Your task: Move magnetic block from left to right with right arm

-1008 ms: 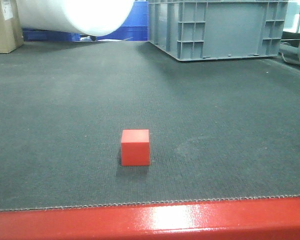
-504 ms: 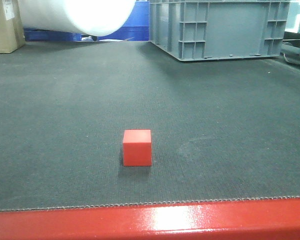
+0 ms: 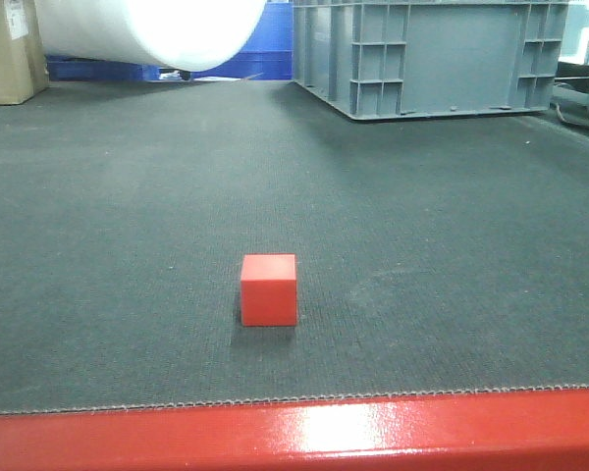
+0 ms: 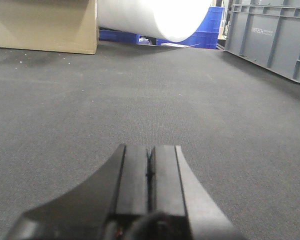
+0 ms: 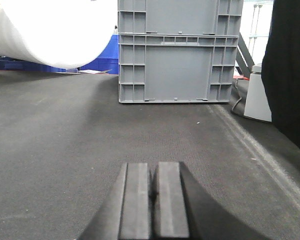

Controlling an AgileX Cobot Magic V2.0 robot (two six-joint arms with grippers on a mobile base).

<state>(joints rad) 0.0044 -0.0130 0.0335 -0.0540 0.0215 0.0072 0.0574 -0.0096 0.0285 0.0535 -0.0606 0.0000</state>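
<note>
The magnetic block (image 3: pixel 269 289), a small red cube, sits alone on the dark mat in the front view, a little left of centre and close to the near edge. Neither gripper shows in that view. In the left wrist view my left gripper (image 4: pixel 150 148) is shut with its pads together and nothing between them, well above bare mat. My right gripper (image 5: pixel 153 164) is also shut and empty in the right wrist view. The block is out of both wrist views.
A grey crate (image 3: pixel 430 54) stands at the back right and fills the far end of the right wrist view, crate (image 5: pixel 177 50). A white roll (image 3: pixel 147 29), blue bins (image 3: pixel 260 54) and a cardboard box (image 3: pixel 8 49) line the back left. A red rail (image 3: pixel 294 432) borders the near edge.
The front view has shifted very slightly, so the block appears a few pixels further right than in the oldest picture. The block itself rests in the same spot on the mat.
</note>
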